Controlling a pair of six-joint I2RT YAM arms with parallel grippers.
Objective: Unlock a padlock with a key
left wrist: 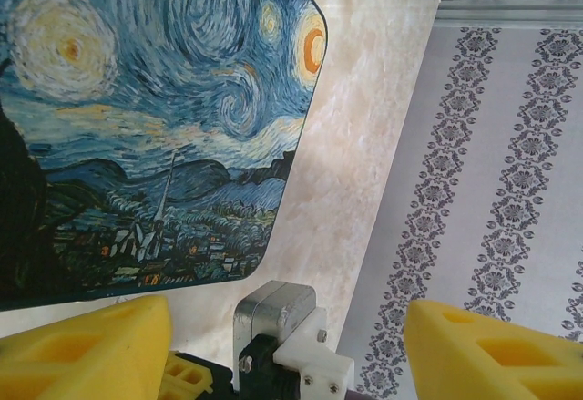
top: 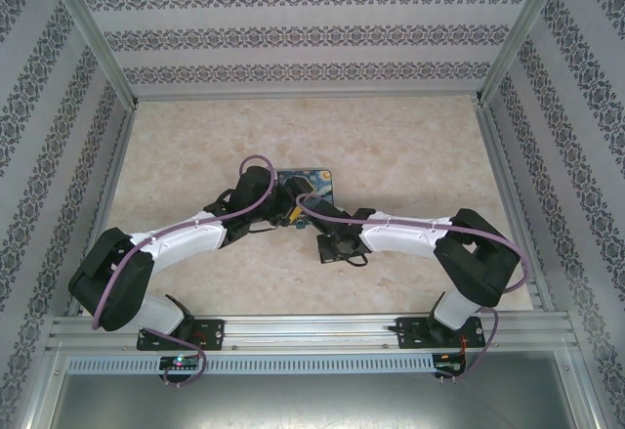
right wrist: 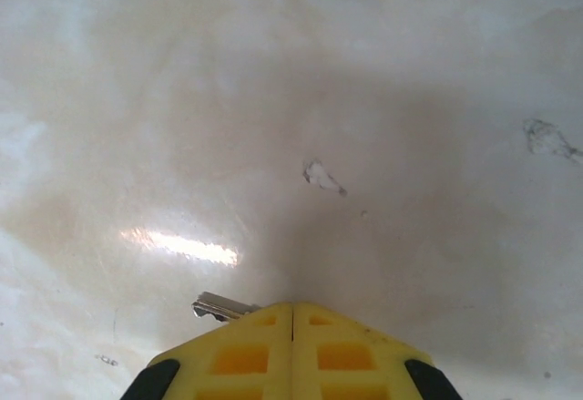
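Right wrist: key point(right wrist: 219, 307) tip beside closed right gripper point(right wrist: 291, 313), marbled table point(right wrist: 364, 99) around.

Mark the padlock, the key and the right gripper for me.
padlock point(left wrist: 155, 117), left wrist view, middle of its painted face.
key point(right wrist: 217, 306), right wrist view, bare metal end beside the yellow finger.
right gripper point(right wrist: 291, 309), right wrist view, seam where the shut fingertips meet.
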